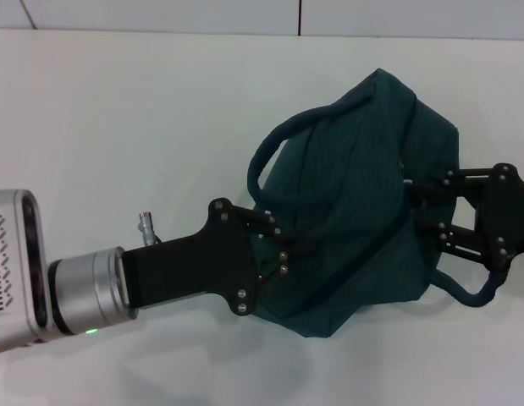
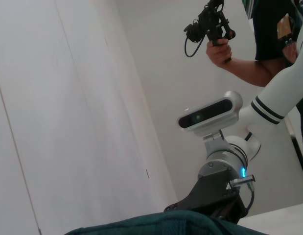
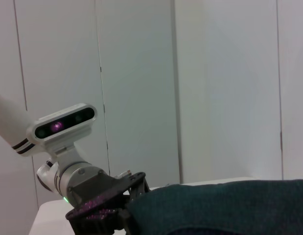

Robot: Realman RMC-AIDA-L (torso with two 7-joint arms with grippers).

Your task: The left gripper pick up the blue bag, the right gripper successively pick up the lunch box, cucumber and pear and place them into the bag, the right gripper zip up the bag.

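Head view: the blue bag [image 1: 355,194] sits on the white counter [image 1: 118,127], right of centre, between both tools. The left tool [image 1: 283,245] is buried in its left side, the right tool [image 1: 410,207] in its right side; the left appears clamped, but whether the right is clamped cannot be told. No lunch box, cucumber or pear shows.

Left wrist view: bag fabric [image 2: 156,224], right arm beyond.

Right wrist view: bag fabric [image 3: 229,205], left tool [image 3: 123,208] touching it.

Blue bag [image 1: 355,194] is showing dark teal, plain fabric. Left gripper [image 1: 283,254] and right gripper [image 1: 418,207] are showing black; table [image 1: 118,127] is showing white.
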